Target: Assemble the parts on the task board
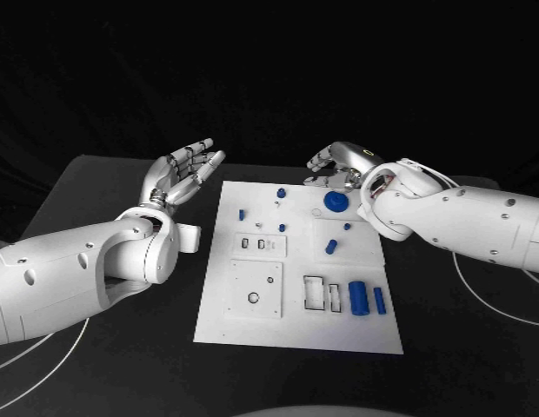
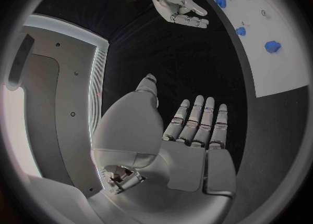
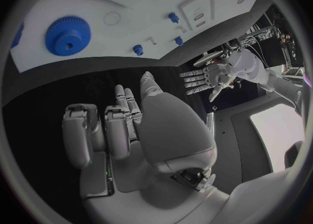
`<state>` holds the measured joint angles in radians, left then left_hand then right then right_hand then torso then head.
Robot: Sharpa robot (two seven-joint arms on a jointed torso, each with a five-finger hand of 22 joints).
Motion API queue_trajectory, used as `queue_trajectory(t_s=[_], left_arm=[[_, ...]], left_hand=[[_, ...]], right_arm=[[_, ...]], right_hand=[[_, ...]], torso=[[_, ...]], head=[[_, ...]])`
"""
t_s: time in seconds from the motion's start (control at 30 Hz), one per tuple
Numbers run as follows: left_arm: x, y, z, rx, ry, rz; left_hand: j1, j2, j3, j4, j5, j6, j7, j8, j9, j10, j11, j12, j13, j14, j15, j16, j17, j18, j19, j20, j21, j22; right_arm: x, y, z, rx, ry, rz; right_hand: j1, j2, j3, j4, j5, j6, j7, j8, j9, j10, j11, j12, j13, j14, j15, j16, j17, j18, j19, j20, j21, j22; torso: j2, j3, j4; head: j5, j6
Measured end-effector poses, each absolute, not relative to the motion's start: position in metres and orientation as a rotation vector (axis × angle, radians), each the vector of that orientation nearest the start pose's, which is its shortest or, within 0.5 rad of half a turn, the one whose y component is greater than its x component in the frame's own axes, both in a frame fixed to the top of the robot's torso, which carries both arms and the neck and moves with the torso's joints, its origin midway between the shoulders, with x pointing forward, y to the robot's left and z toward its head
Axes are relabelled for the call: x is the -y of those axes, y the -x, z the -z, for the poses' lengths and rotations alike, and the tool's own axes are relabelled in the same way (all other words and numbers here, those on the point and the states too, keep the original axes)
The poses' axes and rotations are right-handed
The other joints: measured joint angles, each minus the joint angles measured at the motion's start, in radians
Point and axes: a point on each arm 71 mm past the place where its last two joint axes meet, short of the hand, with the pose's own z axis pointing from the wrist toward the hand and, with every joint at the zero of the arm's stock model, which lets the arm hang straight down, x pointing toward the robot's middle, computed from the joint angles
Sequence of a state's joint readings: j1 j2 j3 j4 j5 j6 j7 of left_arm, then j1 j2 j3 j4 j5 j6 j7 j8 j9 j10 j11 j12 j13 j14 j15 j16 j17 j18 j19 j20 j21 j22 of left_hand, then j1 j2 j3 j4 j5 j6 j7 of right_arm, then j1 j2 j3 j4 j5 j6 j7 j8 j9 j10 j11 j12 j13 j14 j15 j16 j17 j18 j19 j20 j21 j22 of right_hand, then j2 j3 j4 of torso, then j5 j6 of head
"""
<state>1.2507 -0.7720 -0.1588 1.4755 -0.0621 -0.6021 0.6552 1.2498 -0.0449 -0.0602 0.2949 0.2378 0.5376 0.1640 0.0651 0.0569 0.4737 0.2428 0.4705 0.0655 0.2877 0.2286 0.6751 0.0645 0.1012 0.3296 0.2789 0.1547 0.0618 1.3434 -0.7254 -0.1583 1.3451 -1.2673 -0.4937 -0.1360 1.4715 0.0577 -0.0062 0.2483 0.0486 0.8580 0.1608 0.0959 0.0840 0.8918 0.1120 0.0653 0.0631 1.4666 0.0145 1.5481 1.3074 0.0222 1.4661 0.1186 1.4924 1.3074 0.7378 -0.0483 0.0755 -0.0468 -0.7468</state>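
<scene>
While both empty: spread left hand (image 1: pixel 184 172) beside task board (image 1: pixel 297 330), curled right hand (image 1: pixel 336 162) near blue gear (image 1: pixel 335 202).

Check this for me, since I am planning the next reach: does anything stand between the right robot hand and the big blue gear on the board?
Nothing visible does. The right robot hand hovers just beyond the task board, and the blue gear lies exposed near that edge.
</scene>
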Motion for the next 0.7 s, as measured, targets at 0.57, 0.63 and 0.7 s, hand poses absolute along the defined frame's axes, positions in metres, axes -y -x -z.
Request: queue_trajectory(t_s=[0.57,0.63,0.7], left_arm=[[-0.202,-0.497,0.182,-1.18,0.872,1.369],[-0.202,-0.497,0.183,-1.18,0.873,1.368],[-0.203,-0.497,0.183,-1.18,0.873,1.367]], left_hand=[[0.0,0.0,0.0,0.0,0.0,0.0,0.0,0.0,0.0,0.0,0.0,0.0,0.0,0.0,0.0,0.0,0.0,0.0,-0.004,-0.004,0.0,-0.001],[0.0,0.0,0.0,0.0,0.0,0.0,0.0,0.0,0.0,0.0,0.0,0.0,0.0,0.0,0.0,0.0,0.0,0.0,-0.004,-0.004,0.0,-0.001],[0.0,0.0,0.0,0.0,0.0,0.0,0.0,0.0,0.0,0.0,0.0,0.0,0.0,0.0,0.0,0.0,0.0,0.0,-0.004,-0.004,0.0,-0.001]], right_arm=[[0.263,-0.516,0.165,-1.618,-0.111,-0.536],[0.266,-0.517,0.168,-1.63,-0.11,-0.521],[0.268,-0.519,0.17,-1.637,-0.109,-0.503]], right_hand=[[-0.007,-0.007,-0.021,-0.007,0.0,-0.106,-0.014,-0.033,-0.018,-0.194,-0.013,-0.008,-0.007,-0.002,-0.01,-0.005,0.0,0.0,0.0,-0.005,-0.004,0.001],[-0.007,-0.007,-0.022,-0.007,0.0,-0.135,-0.015,-0.033,-0.021,-0.172,-0.015,-0.008,-0.005,-0.001,-0.013,-0.005,0.0,0.0,0.0,-0.008,-0.004,0.001],[-0.007,-0.007,-0.025,-0.01,0.0,-0.178,-0.02,-0.037,-0.024,-0.096,-0.016,0.007,0.004,0.0,-0.015,-0.005,0.0,0.0,0.0,-0.008,-0.008,0.001]], torso=[[-0.005,0.0032,-0.007],[-0.006,0.0025,-0.007],[-0.006,0.0024,-0.0071]], head=[[-0.027,0.006],[-0.03,0.007],[-0.032,0.008]])
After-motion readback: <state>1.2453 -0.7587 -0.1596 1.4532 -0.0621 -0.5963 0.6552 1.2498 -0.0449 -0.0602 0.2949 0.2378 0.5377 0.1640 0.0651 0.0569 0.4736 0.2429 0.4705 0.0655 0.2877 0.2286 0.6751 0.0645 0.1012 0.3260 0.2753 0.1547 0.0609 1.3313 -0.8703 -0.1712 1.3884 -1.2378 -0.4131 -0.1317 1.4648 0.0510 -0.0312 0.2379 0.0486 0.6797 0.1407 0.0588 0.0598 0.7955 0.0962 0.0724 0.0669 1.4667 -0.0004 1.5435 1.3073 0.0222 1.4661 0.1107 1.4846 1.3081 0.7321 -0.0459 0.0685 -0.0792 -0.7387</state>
